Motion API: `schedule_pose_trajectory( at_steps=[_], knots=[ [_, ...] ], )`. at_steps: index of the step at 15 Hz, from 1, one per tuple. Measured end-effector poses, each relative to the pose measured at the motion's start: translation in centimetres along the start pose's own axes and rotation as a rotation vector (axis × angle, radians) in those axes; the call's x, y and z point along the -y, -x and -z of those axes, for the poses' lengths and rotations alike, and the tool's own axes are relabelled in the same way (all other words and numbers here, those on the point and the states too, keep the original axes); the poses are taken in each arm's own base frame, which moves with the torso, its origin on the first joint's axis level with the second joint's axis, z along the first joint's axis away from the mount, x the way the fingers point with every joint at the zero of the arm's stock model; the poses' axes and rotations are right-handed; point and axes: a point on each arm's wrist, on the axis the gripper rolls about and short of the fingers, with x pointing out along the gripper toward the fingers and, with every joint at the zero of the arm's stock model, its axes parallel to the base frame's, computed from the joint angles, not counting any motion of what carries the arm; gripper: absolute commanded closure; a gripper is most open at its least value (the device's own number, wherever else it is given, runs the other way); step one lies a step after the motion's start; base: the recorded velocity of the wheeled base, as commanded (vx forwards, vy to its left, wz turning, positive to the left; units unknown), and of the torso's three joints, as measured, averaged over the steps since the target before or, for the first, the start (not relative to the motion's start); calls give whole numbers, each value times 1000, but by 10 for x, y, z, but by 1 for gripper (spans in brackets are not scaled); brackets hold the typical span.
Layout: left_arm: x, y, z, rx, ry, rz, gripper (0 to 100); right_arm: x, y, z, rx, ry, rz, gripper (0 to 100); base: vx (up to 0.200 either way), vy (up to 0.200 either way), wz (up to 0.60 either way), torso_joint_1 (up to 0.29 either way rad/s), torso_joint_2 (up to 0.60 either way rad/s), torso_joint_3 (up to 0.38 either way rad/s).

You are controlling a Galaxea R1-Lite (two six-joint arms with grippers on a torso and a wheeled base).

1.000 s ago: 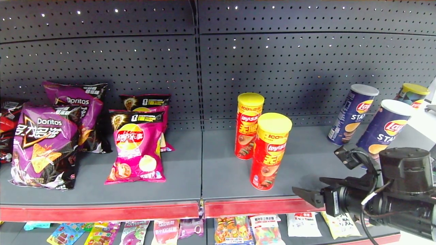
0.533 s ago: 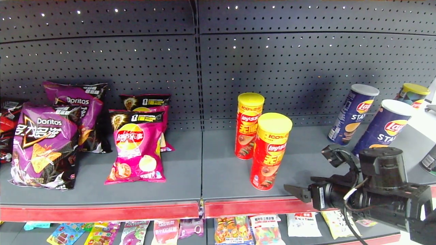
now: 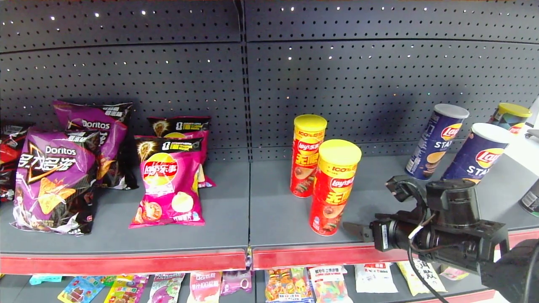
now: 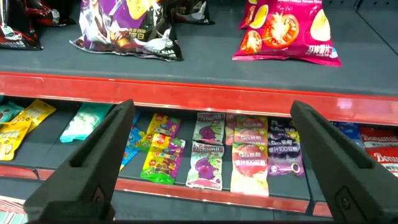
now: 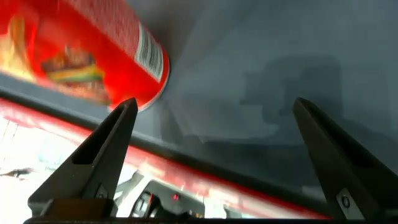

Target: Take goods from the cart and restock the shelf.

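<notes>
Cans came first: the front red can (image 3: 334, 189) stood up straight on the grey shelf (image 3: 273, 210). It was close to the red front edge (image 3: 294, 256), and the back red can (image 3: 307, 155) stood behind it at 11 o'clock. From the head camera, the right gripper (image 5: 211, 109) was at about 4 o'clock from the front red can, just beside its bottom. Its two fingers were spread wide with nothing between them, and I could not tell if a finger touched the can. The left gripper (image 4: 211, 104) hung lower, spread wide too and holding nothing, and it pointed at the candy packets (image 4: 208, 155) on the lower shelf. With both grippers holding nothing, I think the job was to bring the right arm up to the front red can. To do that well, the arm should go on slowly toward the front red can with its fingers wide. It should not swing fast, because the tall can looked easy to tip and stood near the edge. Blue cans (image 3: 438, 141) stood at 2 o'clock from the red ones, well apart. Chip bags (image 3: 168, 185) sat at 9 o'clock, and the bare shelf between looked like room for the next can.
</notes>
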Motion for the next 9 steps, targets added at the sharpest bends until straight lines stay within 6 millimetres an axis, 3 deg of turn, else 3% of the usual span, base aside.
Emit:
schedule_pose_trajectory(
  at_steps=[9],
  knots=[
    [0,0,0,0,0,0,0,11,-8,4,-18,-15,33,0,0,0,0,0,0,0]
  ],
)
